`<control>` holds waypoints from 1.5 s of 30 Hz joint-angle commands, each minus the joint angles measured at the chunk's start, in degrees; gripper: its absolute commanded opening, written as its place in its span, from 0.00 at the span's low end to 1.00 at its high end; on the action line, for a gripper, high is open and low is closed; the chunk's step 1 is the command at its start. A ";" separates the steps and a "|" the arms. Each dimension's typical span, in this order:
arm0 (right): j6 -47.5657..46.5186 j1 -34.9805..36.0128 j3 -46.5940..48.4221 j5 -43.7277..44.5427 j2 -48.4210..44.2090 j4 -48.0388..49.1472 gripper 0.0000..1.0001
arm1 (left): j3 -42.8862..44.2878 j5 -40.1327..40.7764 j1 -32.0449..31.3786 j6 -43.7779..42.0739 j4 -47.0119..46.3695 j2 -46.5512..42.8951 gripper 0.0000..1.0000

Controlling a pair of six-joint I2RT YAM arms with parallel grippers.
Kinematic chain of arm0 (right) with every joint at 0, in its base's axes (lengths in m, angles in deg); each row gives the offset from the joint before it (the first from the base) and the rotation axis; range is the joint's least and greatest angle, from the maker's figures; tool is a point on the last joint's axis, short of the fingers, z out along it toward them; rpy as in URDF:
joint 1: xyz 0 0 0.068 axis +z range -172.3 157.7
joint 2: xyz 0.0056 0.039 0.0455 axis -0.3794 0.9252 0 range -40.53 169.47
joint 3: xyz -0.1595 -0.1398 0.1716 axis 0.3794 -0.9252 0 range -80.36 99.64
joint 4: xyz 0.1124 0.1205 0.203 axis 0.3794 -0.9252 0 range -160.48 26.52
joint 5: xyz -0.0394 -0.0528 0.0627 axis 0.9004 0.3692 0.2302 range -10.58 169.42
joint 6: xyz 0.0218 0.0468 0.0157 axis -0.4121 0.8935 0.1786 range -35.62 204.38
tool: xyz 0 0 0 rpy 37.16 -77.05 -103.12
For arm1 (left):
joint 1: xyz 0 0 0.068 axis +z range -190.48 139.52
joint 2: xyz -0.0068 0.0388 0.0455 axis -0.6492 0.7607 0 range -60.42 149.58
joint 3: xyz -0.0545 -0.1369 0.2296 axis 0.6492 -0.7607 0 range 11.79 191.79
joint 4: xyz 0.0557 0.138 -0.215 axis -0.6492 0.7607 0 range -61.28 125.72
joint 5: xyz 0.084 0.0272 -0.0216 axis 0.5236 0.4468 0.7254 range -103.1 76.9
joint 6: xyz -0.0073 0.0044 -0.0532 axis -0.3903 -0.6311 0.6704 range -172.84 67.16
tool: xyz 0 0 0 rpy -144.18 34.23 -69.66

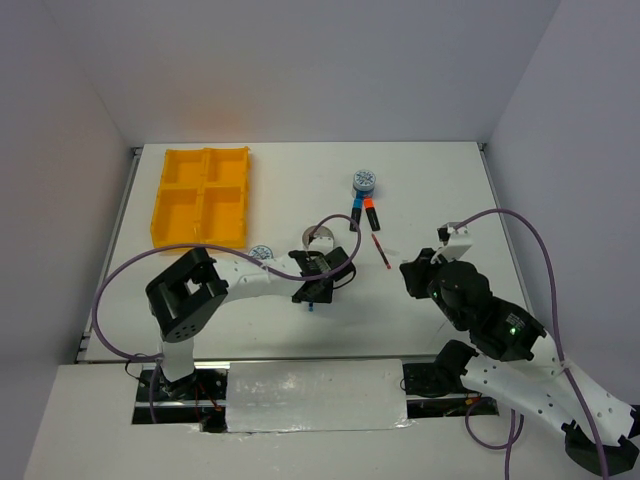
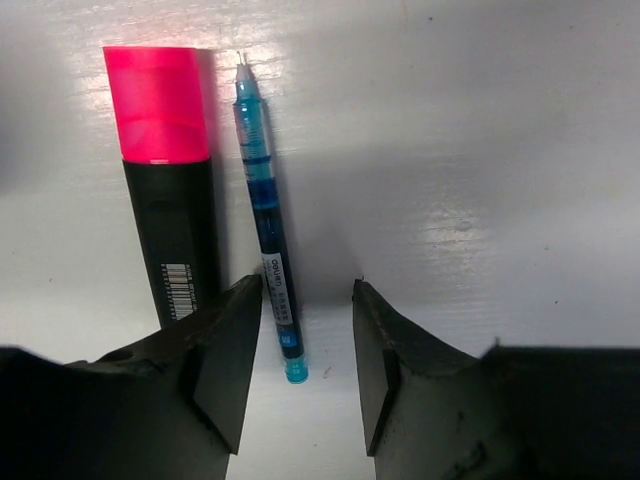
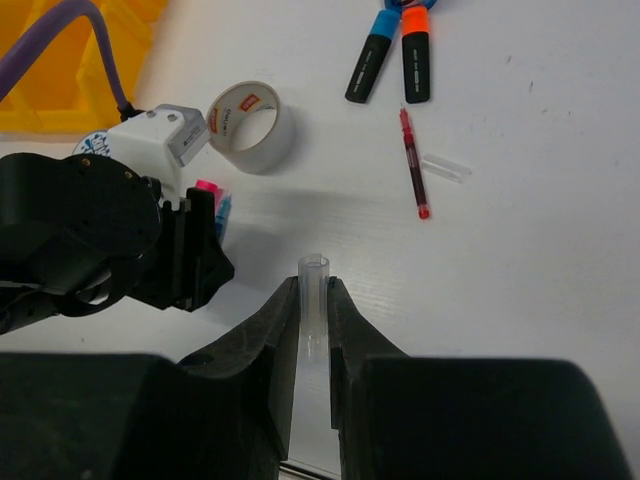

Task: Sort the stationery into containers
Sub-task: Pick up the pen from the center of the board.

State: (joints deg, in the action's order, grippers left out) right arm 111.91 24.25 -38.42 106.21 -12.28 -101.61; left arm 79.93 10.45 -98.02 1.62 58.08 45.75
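My left gripper (image 2: 307, 290) is open, low over the table, and straddles the rear end of a thin teal pen (image 2: 268, 210). The pen lies close to the left finger without being pinched. A pink-capped black highlighter (image 2: 165, 180) lies just left of it, outside the jaws. My right gripper (image 3: 313, 285) is shut on a clear pen cap (image 3: 314, 275), held above the table. From above, the left gripper (image 1: 316, 290) is mid-table and the right gripper (image 1: 412, 272) to its right. The yellow four-compartment tray (image 1: 200, 195) sits far left.
A silver-grey tape ring (image 1: 320, 238) lies just beyond the left gripper. A blue-white tape roll (image 1: 262, 252) is by the left arm, another (image 1: 365, 181) farther back. Blue-capped (image 1: 356, 214) and orange-capped (image 1: 371, 213) highlighters, a red pen (image 1: 381, 250) and a second clear cap (image 3: 445, 167) lie between the arms.
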 commanded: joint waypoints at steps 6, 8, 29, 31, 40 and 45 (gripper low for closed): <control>-0.81 -0.14 -1.06 -1.39 -1.35 4.64 0.00 | -1.52 -0.43 -0.03 1.79 0.17 1.58 0.20; -0.55 -0.23 -1.33 -1.39 -2.23 5.17 0.00 | -2.13 -0.61 0.06 1.97 0.08 0.97 0.10; 4.02 -0.14 -12.92 -2.27 -5.93 28.70 0.00 | -19.78 -2.01 -6.62 -6.55 -23.53 -28.99 0.00; 4.20 -0.23 -14.07 -1.30 -5.49 35.03 0.00 | -23.38 -5.33 -6.80 -7.78 -27.94 -32.86 0.00; 10.09 -0.14 -16.88 -3.93 -0.48 52.27 0.00 | -33.76 -14.49 -7.67 -12.00 -49.83 -43.41 0.00; 9.82 0.04 -19.86 -10.07 0.93 65.26 0.00 | -35.79 -18.10 -7.68 -14.02 -56.25 -45.35 0.00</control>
State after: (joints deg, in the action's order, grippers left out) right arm 120.98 24.27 -56.63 100.37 -11.73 -49.42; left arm 44.76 -3.69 -105.29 -9.58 12.10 1.92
